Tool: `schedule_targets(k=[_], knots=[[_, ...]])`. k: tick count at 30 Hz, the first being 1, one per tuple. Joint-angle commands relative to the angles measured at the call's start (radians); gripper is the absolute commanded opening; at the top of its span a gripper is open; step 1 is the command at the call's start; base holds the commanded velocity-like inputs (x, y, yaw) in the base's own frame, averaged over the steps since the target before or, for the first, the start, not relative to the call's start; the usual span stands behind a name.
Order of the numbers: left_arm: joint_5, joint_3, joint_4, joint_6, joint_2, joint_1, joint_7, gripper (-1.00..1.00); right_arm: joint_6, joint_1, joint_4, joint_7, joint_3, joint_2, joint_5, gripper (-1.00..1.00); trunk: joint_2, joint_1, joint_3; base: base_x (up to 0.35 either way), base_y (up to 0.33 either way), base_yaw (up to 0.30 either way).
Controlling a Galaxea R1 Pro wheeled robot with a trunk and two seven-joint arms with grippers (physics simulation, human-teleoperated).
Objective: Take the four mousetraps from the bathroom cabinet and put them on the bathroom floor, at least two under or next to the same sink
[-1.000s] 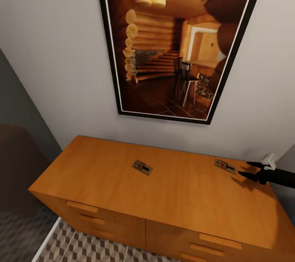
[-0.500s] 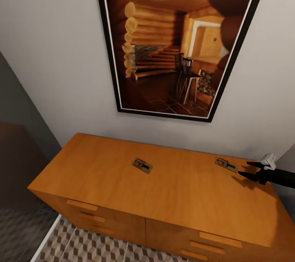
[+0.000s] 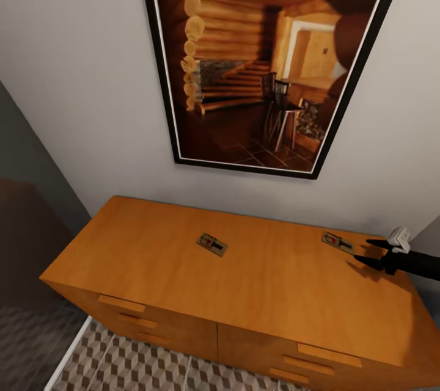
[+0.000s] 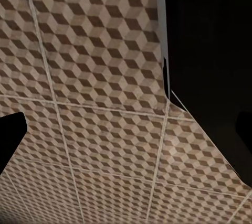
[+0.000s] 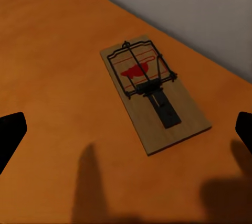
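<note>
Our right gripper point(image 3: 370, 253) hovers with fingers spread just beside one mousetrap point(image 3: 337, 242) near the cabinet's point(image 3: 153, 256) right end. A second mousetrap point(image 3: 212, 244) sits mid-top, nothing blocking it. Framed cabin picture point(image 3: 263, 55) hangs above. Left gripper's state we can't tell; it faces the cube-patterned floor point(image 4: 94, 103).

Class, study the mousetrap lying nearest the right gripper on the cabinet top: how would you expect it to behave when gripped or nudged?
The mousetrap is a thin flat board, so it probably stays stiff and won't roll. Lying flush on the smooth cabinet top, it may slide when nudged and give the open right gripper little edge to pinch. Its wire parts look easiest to disturb.
</note>
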Motion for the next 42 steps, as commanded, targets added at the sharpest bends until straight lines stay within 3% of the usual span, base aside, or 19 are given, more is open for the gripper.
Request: schedule_targets(k=[1, 22, 42], knots=[[0.009, -0.009, 0.001, 0.002, 0.000, -0.001, 0.001, 1.00, -0.004, -0.001, 0.000, 0.003, 0.000, 0.000, -0.003, 1.00, -0.002, 0.000, -0.003, 0.000, 0.000, 0.000], [0.009, -0.009, 0.001, 0.002, 0.000, -0.001, 0.002, 1.00, -0.009, -0.001, -0.010, 0.006, 0.001, 0.002, -0.004, 1.00, -0.002, 0.000, -0.005, 0.000, 0.000, 0.000], [0.009, -0.009, 0.001, 0.002, -0.001, -0.001, 0.002, 1.00, -0.008, -0.002, -0.010, 0.076, -0.002, 0.002, -0.006, 1.00, -0.002, 0.000, -0.005, 0.000, 0.000, 0.000]])
